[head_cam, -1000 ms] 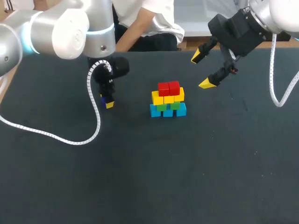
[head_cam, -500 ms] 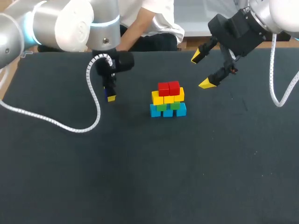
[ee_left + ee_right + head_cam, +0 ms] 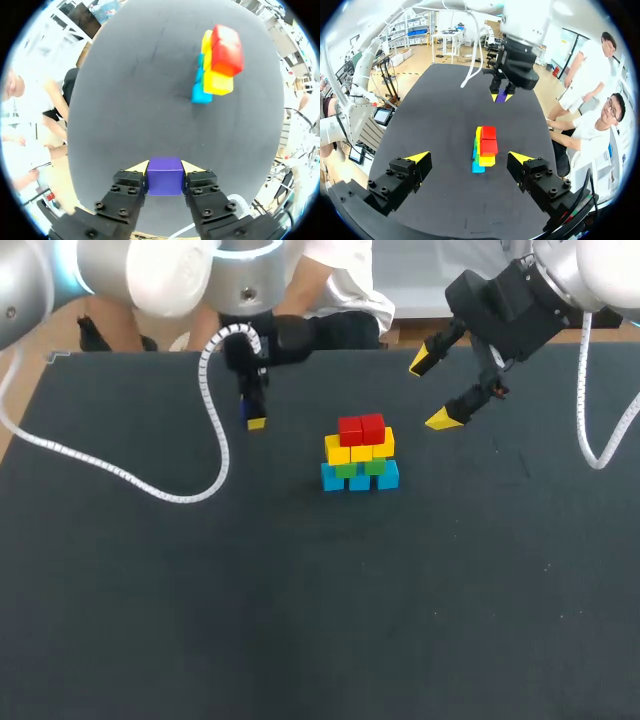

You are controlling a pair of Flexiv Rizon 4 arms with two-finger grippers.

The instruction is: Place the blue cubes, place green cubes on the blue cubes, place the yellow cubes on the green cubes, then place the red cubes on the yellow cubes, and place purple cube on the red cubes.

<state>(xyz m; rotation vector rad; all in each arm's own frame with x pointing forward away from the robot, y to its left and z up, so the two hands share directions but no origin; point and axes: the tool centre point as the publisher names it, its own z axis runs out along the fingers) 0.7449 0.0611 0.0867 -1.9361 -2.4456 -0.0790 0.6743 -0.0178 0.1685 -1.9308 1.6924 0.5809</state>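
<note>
L gripper [image 3: 255, 421] rose; wrist: purple cube [image 3: 165, 176].

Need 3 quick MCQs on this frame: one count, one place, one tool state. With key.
1. Red cubes on the stack:
A. one
B. four
C. two

2. The purple cube is:
A. on top of the stack
B. between the left tool's fingers
C. under the stack

3. The right tool is:
A. open and empty
B. shut on a red cube
C. shut on the stack

Key:
1 C: the head view shows two red cubes side by side on the yellow layer.
2 B: in the left wrist view both fingers press the cube's sides, off to the side of the stack.
3 A: its yellow tips stand wide apart with nothing between them.
</note>
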